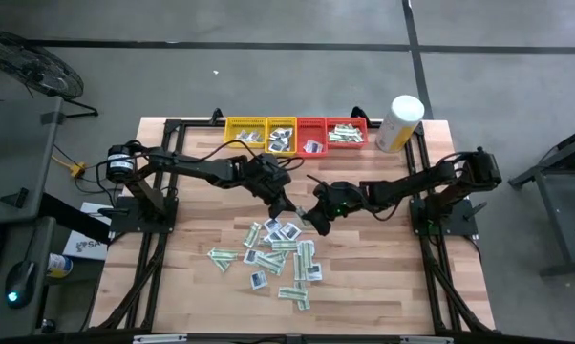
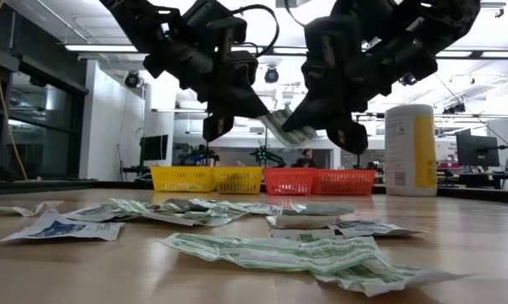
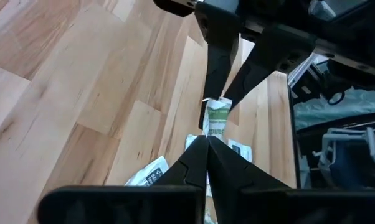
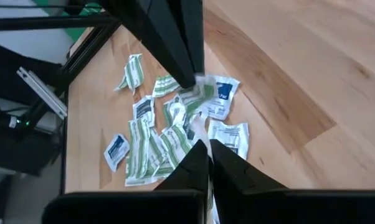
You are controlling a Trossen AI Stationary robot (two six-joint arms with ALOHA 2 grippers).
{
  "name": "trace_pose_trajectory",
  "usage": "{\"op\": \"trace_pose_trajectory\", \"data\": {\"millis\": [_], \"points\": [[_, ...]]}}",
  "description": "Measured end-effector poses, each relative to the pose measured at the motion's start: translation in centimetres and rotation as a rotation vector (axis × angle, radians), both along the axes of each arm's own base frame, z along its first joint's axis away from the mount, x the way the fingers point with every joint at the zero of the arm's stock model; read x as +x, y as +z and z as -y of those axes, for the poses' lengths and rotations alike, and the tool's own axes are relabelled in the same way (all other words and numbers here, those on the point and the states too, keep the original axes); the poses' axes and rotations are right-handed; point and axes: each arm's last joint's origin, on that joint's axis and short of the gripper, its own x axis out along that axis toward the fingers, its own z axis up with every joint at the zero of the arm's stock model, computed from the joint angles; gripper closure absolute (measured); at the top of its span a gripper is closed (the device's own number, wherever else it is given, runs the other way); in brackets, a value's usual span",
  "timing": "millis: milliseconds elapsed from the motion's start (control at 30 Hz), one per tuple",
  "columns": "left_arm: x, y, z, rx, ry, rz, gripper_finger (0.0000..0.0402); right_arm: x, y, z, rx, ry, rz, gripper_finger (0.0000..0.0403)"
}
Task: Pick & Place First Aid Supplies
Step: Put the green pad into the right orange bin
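Here both sets of jaws are clenched on one green-and-white strip packet (image 3: 216, 118), held in the air between the left gripper (image 2: 217, 127) and the right gripper (image 2: 348, 135), above the centre of the table (image 1: 182, 191). Each pinches an opposite end, so this looks like a hand-over between the arms. Just below lies the scattered pile of packets (image 1: 280, 256), green strips mixed with white squares bearing blue centres. Along the far edge stand the yellow trays (image 1: 261, 134) and red trays (image 1: 331, 133), already holding some packets, with a canister (image 1: 398, 122) beside them. Next, one gripper must release so that the other can carry the strip to its tray.
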Motion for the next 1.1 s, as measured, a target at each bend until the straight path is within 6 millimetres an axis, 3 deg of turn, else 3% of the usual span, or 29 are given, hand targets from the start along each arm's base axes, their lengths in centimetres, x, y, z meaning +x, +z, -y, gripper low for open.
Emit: {"op": "trace_pose_trajectory", "data": {"millis": [300,467,600,800,1100], "points": [[-0.9,-0.6,-2.4,-0.014,0.062,-0.083,0.0274,-0.5,-0.8,1.4,0.058,-0.111,-0.102,0.0402],[-1.6,-1.1,-3.8,-0.088,0.088,-0.147,0.0228,-1.0,-0.2,3.4,0.029,-0.150,-0.106,0.0402],[-1.8,-1.2,-3.8,-0.089,0.079,-0.169,0.0224,-2.4,1.4,6.0,-0.038,-0.177,-0.140,0.0402],[-1.8,-1.2,-3.8,-0.078,0.092,-0.168,0.0233,-4.3,5.4,10.6,-0.242,-0.145,-0.278,0.0403],[-1.7,-1.2,-4.0,-0.056,0.137,-0.171,0.0236,-4.6,8.8,15.9,-0.744,0.077,-0.616,0.0403]]}}
